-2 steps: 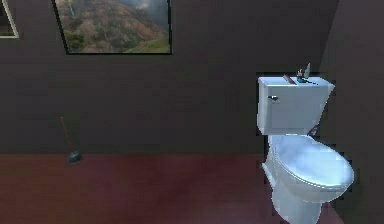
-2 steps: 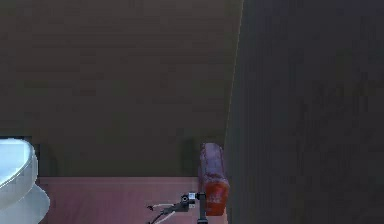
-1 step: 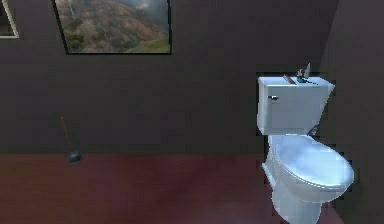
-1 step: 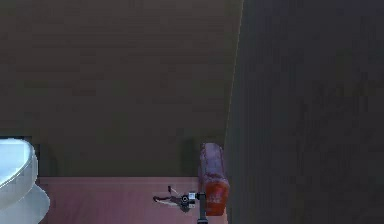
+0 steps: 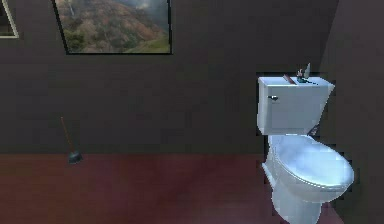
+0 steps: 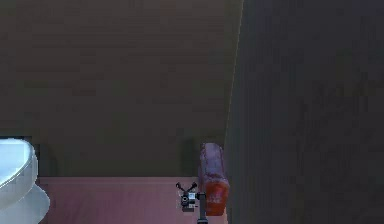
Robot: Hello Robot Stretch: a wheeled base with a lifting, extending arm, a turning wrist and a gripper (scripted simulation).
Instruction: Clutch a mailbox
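Ahead, plunger (image 5: pixel 71 154) and picture (image 5: pixel 112 25); sideways, end effector (image 6: pixel 184 188) by reddish box (image 6: pixel 214 188).

bare floor (image 5: pixel 170 185) between plunger (image 5: pixel 72 155) and toilet (image 5: pixel 310 175).

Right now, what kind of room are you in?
Most likely a bathroom: a white toilet with its tank against the dark wall, a plunger standing on the reddish floor, and a framed landscape picture hung above.

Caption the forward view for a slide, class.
White toilet against a dark wall, plunger at left, landscape picture above.
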